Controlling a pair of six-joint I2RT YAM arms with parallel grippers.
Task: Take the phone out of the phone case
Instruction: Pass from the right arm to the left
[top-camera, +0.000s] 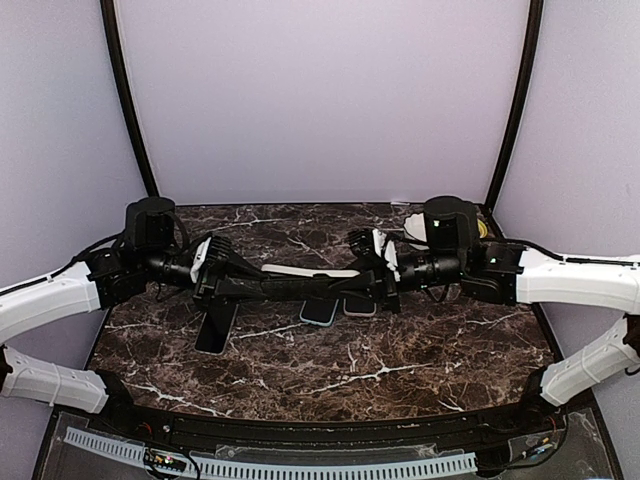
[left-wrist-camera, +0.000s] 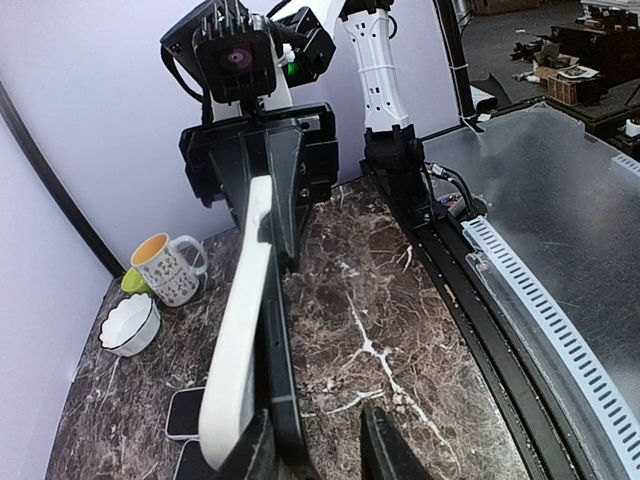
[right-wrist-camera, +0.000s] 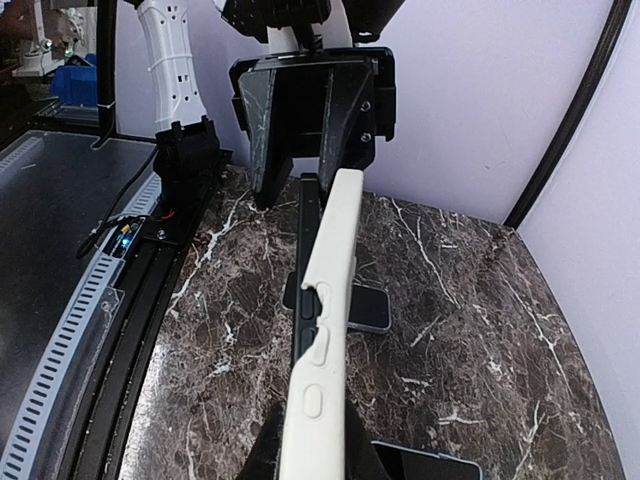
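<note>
Between left tool (top-camera: 222, 283) and right tool (top-camera: 370, 278), phone (top-camera: 288, 288) against case (top-camera: 305, 271), ends hidden.

White case (top-camera: 310, 271) btwn L gripper (top-camera: 258, 282), R gripper (top-camera: 352, 282)

- phone case (right-wrist-camera: 322, 330) — white, slim, set on edge with three raised side buttons showing; held level above the tabletop (top-camera: 430, 340), one end pinched in the right hand (top-camera: 368, 283).
- phone (right-wrist-camera: 307, 230) — black slab, also on edge, running alongside the case; the case's other end bows slightly away from it.
</note>
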